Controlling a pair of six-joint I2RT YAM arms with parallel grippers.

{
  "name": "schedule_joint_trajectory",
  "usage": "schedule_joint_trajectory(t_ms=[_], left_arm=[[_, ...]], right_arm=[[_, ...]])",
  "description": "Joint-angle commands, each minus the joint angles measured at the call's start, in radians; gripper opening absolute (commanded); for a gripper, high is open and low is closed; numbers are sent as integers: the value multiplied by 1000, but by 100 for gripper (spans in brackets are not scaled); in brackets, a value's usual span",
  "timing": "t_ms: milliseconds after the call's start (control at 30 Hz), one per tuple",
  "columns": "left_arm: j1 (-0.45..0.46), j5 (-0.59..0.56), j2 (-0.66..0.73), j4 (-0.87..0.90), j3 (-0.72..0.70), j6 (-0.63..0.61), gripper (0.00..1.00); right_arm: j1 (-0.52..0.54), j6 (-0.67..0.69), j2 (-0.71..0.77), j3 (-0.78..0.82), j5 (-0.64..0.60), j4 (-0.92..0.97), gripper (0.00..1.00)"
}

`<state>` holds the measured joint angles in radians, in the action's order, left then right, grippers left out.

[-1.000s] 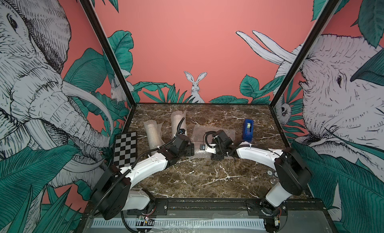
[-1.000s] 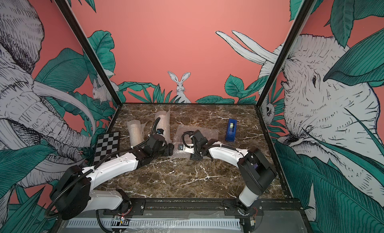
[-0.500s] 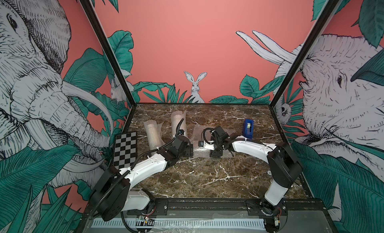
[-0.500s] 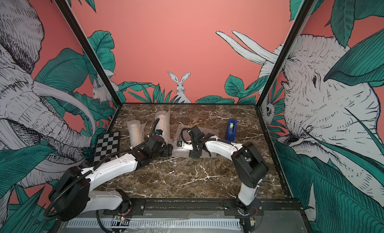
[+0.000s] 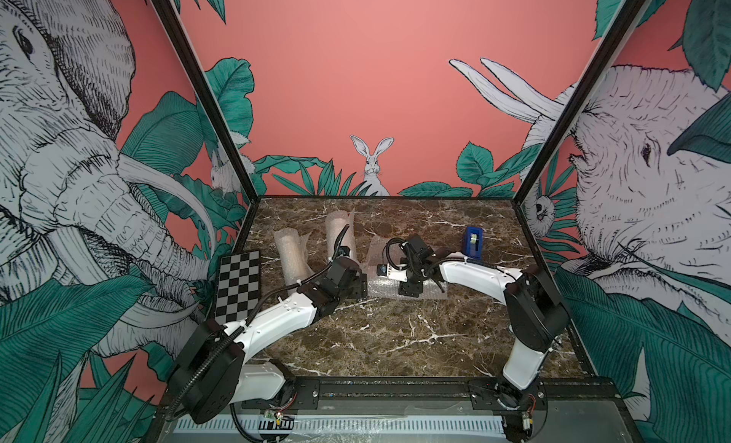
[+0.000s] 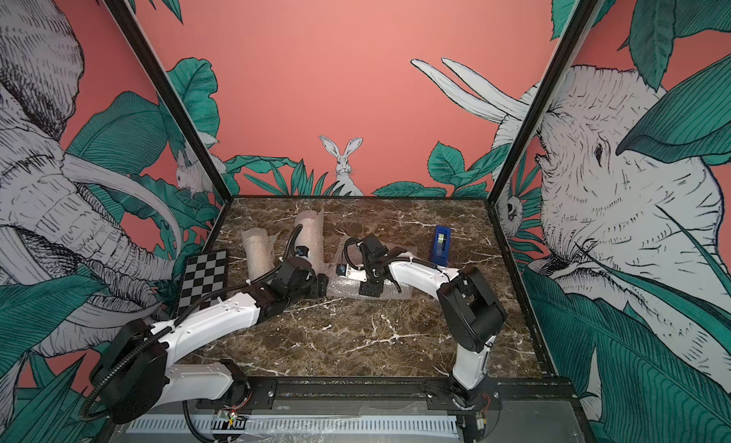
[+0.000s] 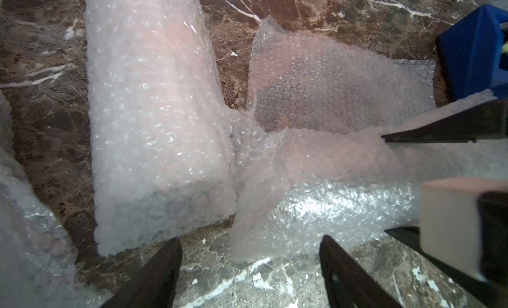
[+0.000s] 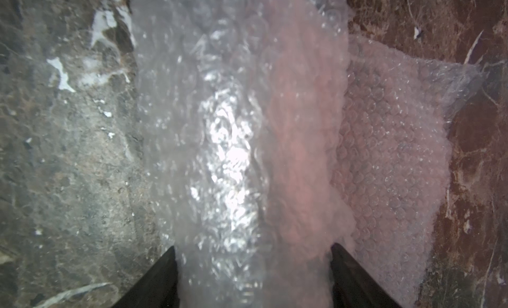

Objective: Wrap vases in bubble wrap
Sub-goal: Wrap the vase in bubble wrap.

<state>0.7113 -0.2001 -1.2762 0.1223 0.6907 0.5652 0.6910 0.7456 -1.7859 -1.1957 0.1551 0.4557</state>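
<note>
Rolling needs even pressure: right pincer [image 8: 253,247] straddles the part-wrapped vase [image 8: 288,155] near the tape dispenser [image 5: 473,242], gripping or not I cannot tell, while left pincer [image 7: 250,239], jaws apart, should pin the loose bubble wrap [image 7: 330,95].

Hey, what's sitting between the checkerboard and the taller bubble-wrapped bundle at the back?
The shorter wrapped bundle lies between the checkerboard and the taller bundle; it shows in both top views.
</note>
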Motion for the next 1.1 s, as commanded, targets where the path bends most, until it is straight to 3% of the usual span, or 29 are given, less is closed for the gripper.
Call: schedule_joint_trajectory(t_ms=[0,367,800,933,1067], left_arm=[[-4,11,15,14,8,10,80],[6,72,6,-4,13,56,80],[19,127,-105,-86,70,94,82],[13,116,-125,-77,102,75,87],[-30,182,-169,-115,116,90,89]], right_arm=[[14,-110,17,71,67,123,62],[55,-555,48,118,-60,99,59],[62,-1115,37,158,95,-43,55],[54,-1218,58,209,92,-130,56],[36,-1310,87,279,145,-251,55]])
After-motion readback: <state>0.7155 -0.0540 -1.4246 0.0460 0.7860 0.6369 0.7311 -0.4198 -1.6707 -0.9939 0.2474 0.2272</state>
